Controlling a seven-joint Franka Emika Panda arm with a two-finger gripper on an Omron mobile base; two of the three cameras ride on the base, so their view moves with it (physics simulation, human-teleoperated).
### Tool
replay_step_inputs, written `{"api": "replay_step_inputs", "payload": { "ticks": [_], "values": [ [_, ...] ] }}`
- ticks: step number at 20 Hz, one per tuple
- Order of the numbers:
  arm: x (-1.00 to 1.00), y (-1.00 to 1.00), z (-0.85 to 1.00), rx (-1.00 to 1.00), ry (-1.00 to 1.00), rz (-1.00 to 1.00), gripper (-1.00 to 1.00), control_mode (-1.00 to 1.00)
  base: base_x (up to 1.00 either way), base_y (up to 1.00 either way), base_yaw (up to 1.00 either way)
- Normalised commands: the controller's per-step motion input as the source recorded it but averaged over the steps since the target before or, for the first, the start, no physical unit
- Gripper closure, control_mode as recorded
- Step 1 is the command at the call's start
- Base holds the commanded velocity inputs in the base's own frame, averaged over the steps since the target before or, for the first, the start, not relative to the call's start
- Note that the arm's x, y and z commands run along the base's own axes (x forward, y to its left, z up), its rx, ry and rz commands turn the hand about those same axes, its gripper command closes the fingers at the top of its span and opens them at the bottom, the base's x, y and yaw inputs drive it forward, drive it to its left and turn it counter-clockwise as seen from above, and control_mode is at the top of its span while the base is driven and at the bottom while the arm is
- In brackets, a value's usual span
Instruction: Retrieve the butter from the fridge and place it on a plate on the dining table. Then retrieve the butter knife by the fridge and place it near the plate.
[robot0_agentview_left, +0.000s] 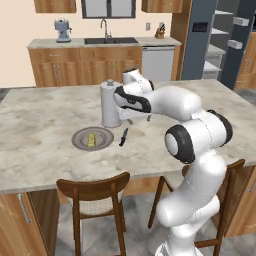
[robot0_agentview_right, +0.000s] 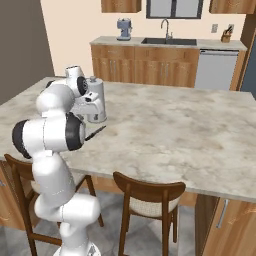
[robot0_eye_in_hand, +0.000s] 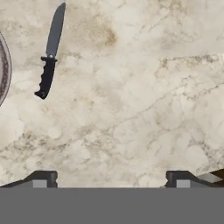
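Two task things lie on the dining table (robot0_agentview_left: 45, 125) right now, and both look delivered. Butter (robot0_agentview_left: 92, 139), a small yellow stick, sits inside the plate (robot0_agentview_left: 80, 142), roughly at its middle and well within the wide rim. That plate holds nothing else I can make out. Just beside its rim, apart from it by a sliver of bare stone, lies the butter knife (robot0_agentview_left: 123, 137), flat on the marble, black handle toward the near edge and dark blade pointing away.

Up above, the gripper (robot0_eye_in_hand: 111, 178) hovers over bare tabletop with its jaws spread wide and nothing between them; in the hand view the two dark fingertips (robot0_eye_in_hand: 43, 178) stand far apart at the bottom, the knife off to the upper left next to a curve of plate rim.

How would these handle? My read: the knife is light, stiff and thin, lying so flat that the blade gives little to pinch, so the chunkier ribbed handle is the place to grip it, across its width. Butter I'd judge soft and a bit slick, best squeezed gently across its short sides. The plate looks rigid and shallow, so the stick could slide if it were nudged.

A tall paper-towel roll (robot0_agentview_left: 110, 104) stands behind the plate, close to the arm's wrist, and could be knocked on the way out.
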Motion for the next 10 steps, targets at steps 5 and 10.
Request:
{"api": "replay_step_inputs", "payload": {
  "ticks": [5, 10],
  "values": [
    [-1.00, -0.51, 0.91, 0.12, -0.01, 0.23, -1.00, -1.00, 0.00, 0.00, 0.00],
    [-1.00, -0.14, 0.66, 0.10, 0.23, 0.14, -1.00, -1.00, 0.00, 0.00, 0.00]
  ]
}}
